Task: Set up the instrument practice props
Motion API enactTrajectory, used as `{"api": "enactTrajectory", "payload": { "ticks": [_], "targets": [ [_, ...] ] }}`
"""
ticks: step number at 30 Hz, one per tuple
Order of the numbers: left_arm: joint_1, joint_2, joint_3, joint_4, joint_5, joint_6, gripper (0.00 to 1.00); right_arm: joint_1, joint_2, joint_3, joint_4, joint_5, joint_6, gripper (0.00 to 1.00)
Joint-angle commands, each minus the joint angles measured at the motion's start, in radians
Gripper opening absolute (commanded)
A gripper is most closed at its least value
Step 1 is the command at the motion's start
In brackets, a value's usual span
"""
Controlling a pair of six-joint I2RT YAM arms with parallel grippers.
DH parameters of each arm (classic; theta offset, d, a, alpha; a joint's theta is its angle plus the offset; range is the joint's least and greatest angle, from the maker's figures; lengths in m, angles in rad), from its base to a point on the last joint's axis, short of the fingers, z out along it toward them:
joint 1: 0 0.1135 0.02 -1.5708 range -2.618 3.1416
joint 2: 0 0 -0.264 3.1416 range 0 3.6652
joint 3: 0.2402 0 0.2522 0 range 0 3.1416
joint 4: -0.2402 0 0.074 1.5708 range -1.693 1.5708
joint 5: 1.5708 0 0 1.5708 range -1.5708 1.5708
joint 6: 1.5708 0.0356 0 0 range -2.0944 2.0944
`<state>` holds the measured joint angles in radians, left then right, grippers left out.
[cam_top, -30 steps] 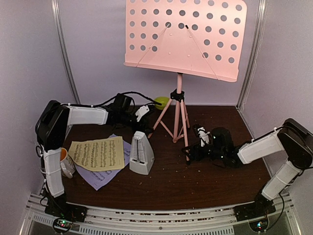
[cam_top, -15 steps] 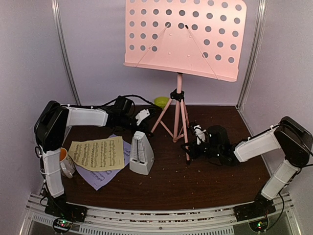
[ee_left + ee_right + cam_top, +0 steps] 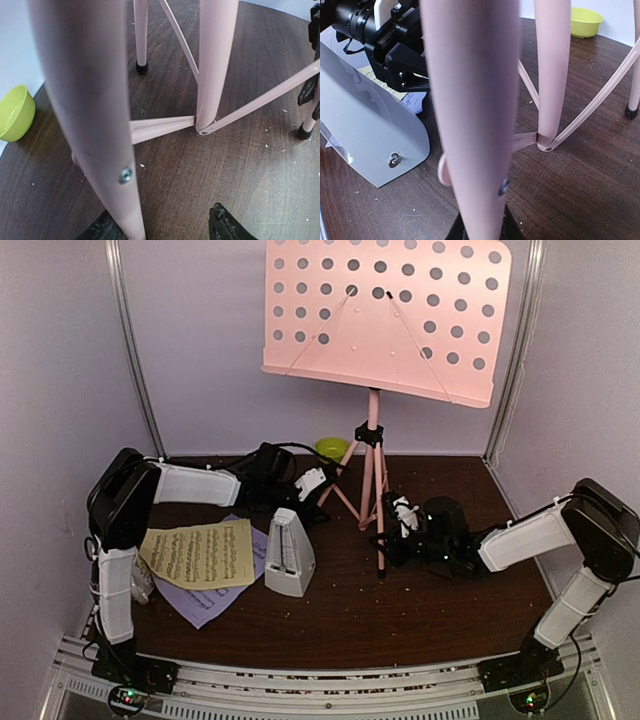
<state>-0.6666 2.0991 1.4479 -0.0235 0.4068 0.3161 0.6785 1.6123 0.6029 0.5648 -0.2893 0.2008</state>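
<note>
No word, number or brand can be read anywhere. The yellow music sheet (image 3: 200,553), at the left of the top view on the bench, carries rows of printed notation, too small to make out. The lavender music sheet (image 3: 195,605) under it and the metronome (image 3: 288,555) beside it show no legible marks. In the wrist views, the pink music stand (image 3: 385,315) shows only bare paint on its legs.

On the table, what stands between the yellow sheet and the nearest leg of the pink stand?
The grey metronome stands there, right of the yellow sheet and left of the nearest leg of the stand. The top view shows it.
</note>
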Motion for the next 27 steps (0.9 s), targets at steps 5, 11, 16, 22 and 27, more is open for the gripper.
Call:
{"api": "enactTrajectory", "payload": {
  "ticks": [5,11,16,22,27],
  "targets": [
    [-0.027,-0.02,-0.044,0.107,-0.053,-0.027,0.52,0.017,-0.079,-0.018,-0.097,-0.093,0.058,0.0],
    [-0.041,-0.04,-0.086,0.116,-0.179,-0.047,0.21,0.032,-0.089,-0.035,-0.091,-0.111,0.08,0.0],
    [-0.036,-0.068,-0.126,0.093,-0.331,-0.046,0.05,0.033,-0.129,-0.052,-0.136,-0.061,0.115,0.0],
    [0.014,-0.087,-0.163,0.083,-0.408,-0.101,0.0,0.033,-0.184,-0.084,-0.23,0.027,0.151,0.0],
    [0.045,-0.104,-0.204,0.079,-0.462,-0.11,0.0,0.034,-0.234,-0.129,-0.296,0.086,0.175,0.0]
  ]
}}
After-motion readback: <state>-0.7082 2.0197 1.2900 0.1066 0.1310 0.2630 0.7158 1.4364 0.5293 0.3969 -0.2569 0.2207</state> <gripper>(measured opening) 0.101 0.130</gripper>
